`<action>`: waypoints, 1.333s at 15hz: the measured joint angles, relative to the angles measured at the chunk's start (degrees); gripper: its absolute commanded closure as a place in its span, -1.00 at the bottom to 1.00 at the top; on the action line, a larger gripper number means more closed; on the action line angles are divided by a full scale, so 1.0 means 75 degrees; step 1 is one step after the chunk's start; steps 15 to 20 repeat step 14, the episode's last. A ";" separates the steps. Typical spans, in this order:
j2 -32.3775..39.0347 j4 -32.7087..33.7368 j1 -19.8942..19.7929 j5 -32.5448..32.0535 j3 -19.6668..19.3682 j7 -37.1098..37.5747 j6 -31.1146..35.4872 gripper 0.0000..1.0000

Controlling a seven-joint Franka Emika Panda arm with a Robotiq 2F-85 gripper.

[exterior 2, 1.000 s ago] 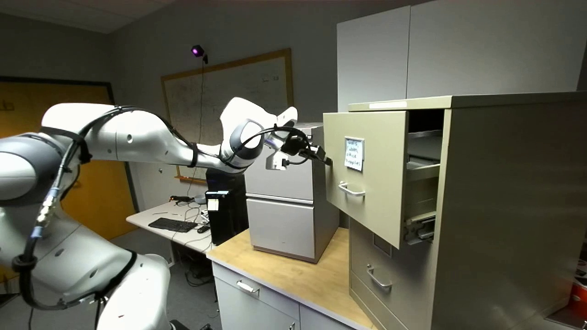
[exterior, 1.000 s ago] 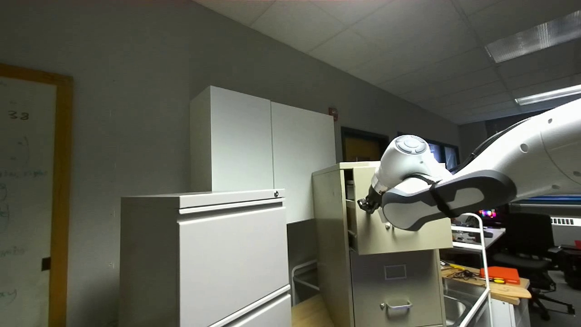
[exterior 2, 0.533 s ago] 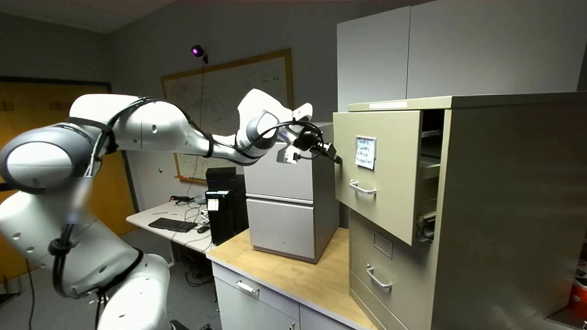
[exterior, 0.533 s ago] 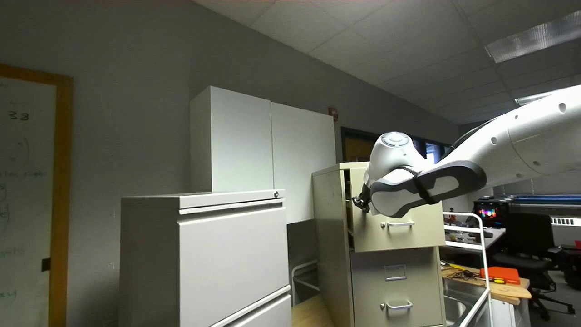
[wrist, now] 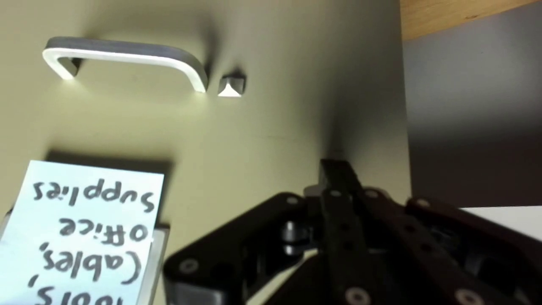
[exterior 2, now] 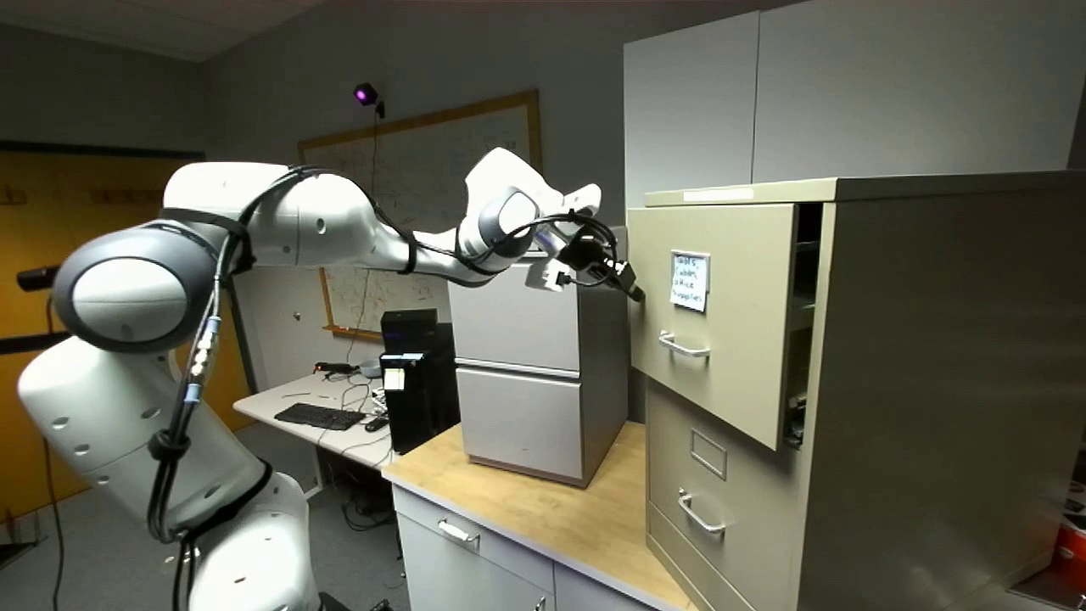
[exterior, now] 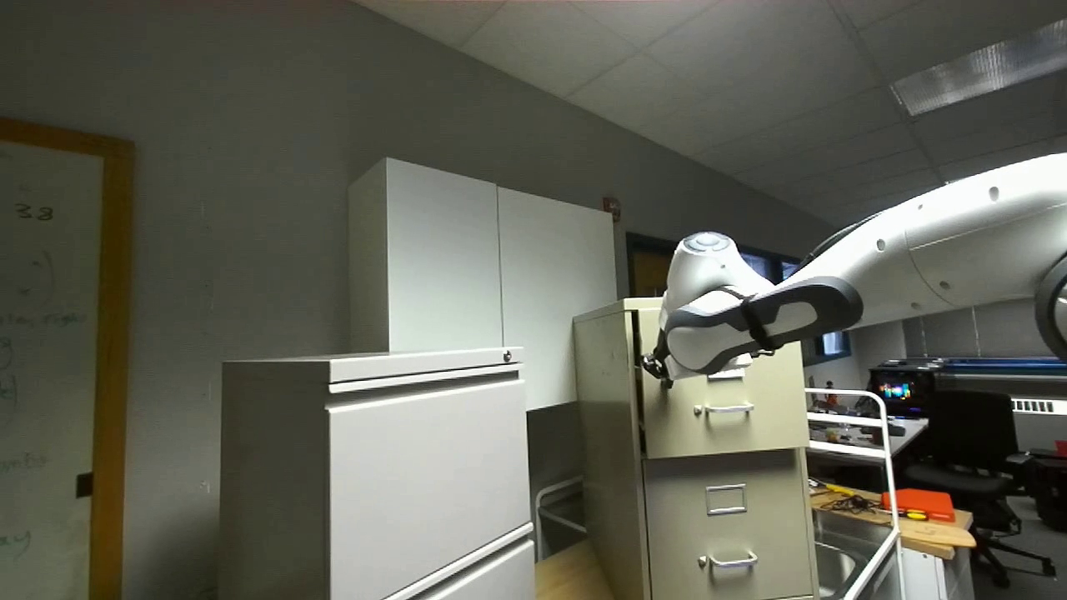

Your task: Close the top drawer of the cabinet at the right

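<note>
Because the top drawer [exterior 2: 725, 327] stands a little out of the cabinet [exterior 2: 933, 382], under its top edge, a dark gap shows between them in both exterior views. Near the left edge of the drawer's front, higher than the handle [exterior 2: 684, 347], the gripper [wrist: 336, 163] touches it, its 2 fingers pressed together. Beyond this edge stands the grey cabinet [exterior 2: 519, 416].

The top drawer [exterior 2: 738, 316] is deeper in the cabinet [exterior 2: 946, 382] than before, and its dark side gap [exterior 2: 802, 339] is thinner. The gripper [wrist: 335, 164] and white arm [exterior 2: 331, 227] are nearer the cabinet too.
</note>
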 measured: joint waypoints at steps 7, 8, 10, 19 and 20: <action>0.0976 0.1359 0.0909 0.0653 -0.0910 0.0003 -0.0957 1.00; 0.1105 0.1536 0.1006 0.0804 -0.1030 0.0002 -0.1050 1.00; 0.1353 0.1875 0.1178 0.1151 -0.1265 -0.0008 -0.1216 1.00; 0.1640 0.2419 0.1411 0.1969 -0.1619 -0.0008 -0.1780 1.00; 0.1640 0.2419 0.1411 0.1969 -0.1619 -0.0008 -0.1780 1.00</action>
